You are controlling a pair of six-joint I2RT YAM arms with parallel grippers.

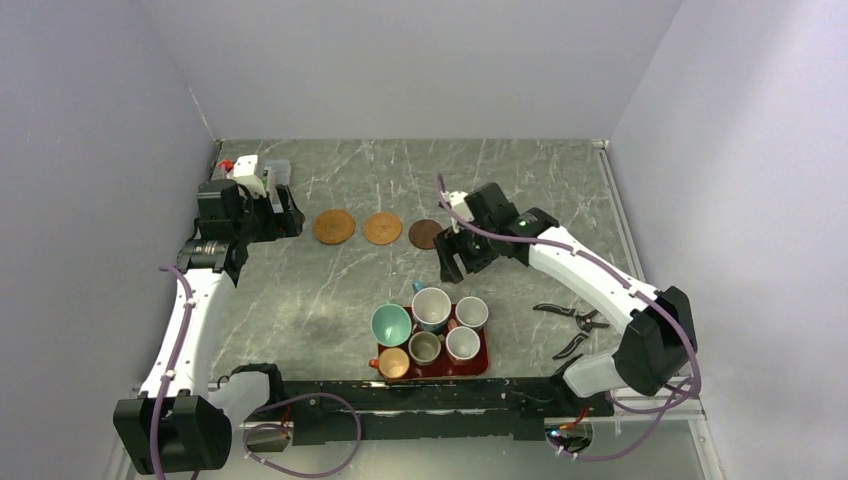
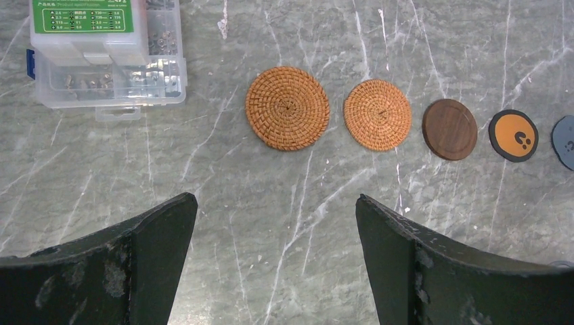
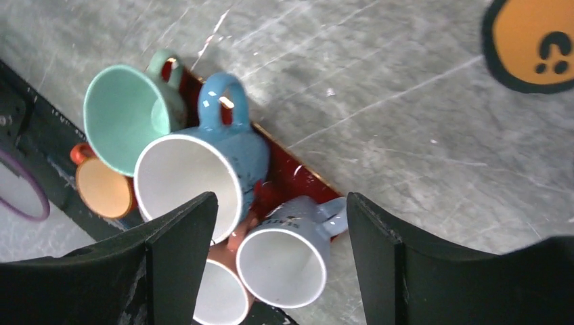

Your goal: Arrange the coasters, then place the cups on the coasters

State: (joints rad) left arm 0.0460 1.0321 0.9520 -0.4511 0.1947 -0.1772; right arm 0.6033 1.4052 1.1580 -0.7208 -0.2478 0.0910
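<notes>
Coasters lie in a row on the table: two woven tan ones (image 2: 288,107) (image 2: 377,114), a dark brown one (image 2: 449,129), a black one with an orange centre (image 2: 513,135) and a blue-grey one (image 2: 565,142) cut by the frame edge. My left gripper (image 2: 276,200) is open above bare table in front of them. Several cups stand packed on the red tray (image 1: 487,360): teal (image 1: 391,324), a large white one with a blue handle (image 1: 431,307), two white (image 1: 471,312) (image 1: 462,343), grey-olive (image 1: 425,347) and orange (image 1: 393,362). My right gripper (image 3: 281,200) hangs open and empty above the tray's far side.
A clear plastic parts box (image 2: 108,54) sits at the far left, beside the left gripper (image 1: 285,218). Black hand pliers (image 1: 575,318) lie right of the tray. Grey walls close the table on three sides.
</notes>
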